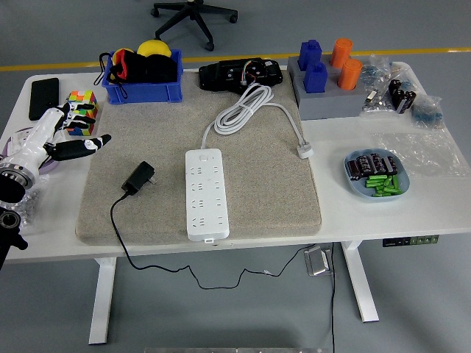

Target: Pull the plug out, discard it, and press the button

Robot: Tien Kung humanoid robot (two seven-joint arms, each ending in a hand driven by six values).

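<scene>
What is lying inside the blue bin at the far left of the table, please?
The blue bin holds a yellow ball, dark fabric-like items and something red and orange. Whatever lies beneath them, and the bin's floor, is covered, so I cannot tell.

You see the black plug lying free on the grey mat, left of the white power strip. Your left hand, fingers spread, hovers at the table's left edge.
</scene>
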